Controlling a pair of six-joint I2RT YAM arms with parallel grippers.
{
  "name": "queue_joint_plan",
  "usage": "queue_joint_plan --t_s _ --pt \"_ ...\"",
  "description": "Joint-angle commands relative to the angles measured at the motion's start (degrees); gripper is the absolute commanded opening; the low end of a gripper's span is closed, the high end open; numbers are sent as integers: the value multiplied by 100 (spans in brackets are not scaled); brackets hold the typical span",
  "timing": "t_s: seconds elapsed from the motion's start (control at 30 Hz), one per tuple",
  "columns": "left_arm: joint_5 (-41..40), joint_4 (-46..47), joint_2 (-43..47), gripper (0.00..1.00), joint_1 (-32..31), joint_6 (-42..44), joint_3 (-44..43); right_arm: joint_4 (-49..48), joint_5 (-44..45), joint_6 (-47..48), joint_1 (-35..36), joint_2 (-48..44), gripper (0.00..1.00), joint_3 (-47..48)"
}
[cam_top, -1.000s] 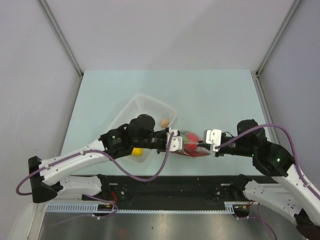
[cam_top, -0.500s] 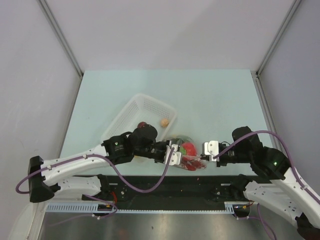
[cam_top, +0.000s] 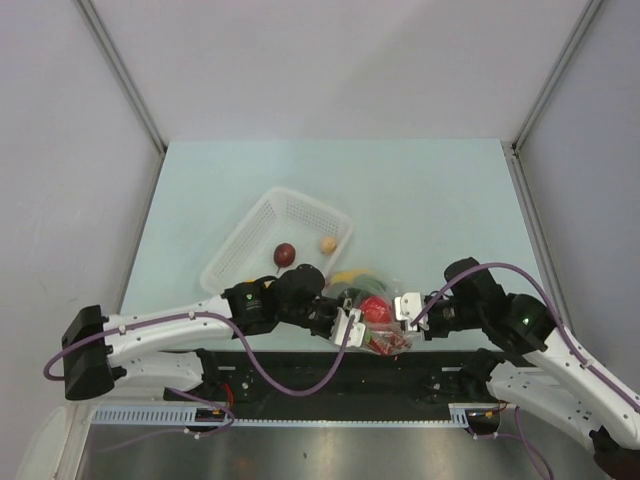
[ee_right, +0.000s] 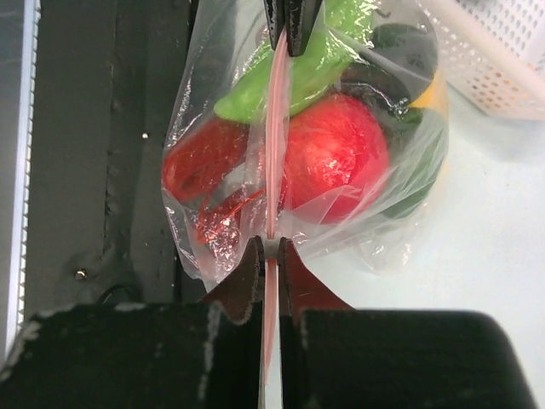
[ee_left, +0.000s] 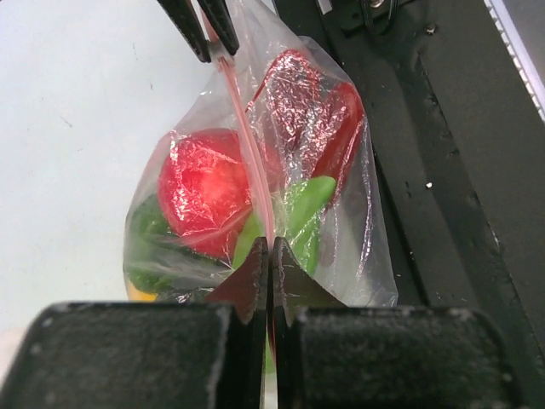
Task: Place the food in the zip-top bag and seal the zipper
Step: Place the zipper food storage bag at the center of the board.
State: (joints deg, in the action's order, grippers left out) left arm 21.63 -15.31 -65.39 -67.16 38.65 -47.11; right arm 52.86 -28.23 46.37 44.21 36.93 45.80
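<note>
Two claws pinch zipper [ee_left: 245, 145] ends, left gripper [ee_left: 269, 249] and right gripper [ee_right: 267, 247] both clamped; risk: strip slips, loaded zip-top bag [ee_left: 362, 239] sags; plum [cam_top: 285, 253], mushroom [cam_top: 328, 243] likely stranded in basket [cam_top: 245, 245].

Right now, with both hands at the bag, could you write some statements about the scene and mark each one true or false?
1. The left hand and the right hand both pinch the zipper of the zip-top bag. True.
2. A dark plum and a beige mushroom lie in the white mesh basket. True.
3. The bag is empty. False: it holds a red tomato.
4. The bag is in the basket. False: it is outside the basket, between the two hands.
</note>
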Motion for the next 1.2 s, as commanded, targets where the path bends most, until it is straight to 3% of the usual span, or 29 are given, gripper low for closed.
queue_joint_plan --t_s 0.0,0.43,0.77,1.17 --pt "-159 247 -132 0 -8 239 202 251 397 232 0 -45 0 -124" --pt "-299 1074 -923 0 457 669 387 -13 836 513 -87 147 0 -669" --pt "-115 907 -976 0 748 872 422 84 600 1391 -1264 262 0 -845" --pt "-89 819 -862 0 809 811 493 435 415 1850 -1678 245 0 -801"
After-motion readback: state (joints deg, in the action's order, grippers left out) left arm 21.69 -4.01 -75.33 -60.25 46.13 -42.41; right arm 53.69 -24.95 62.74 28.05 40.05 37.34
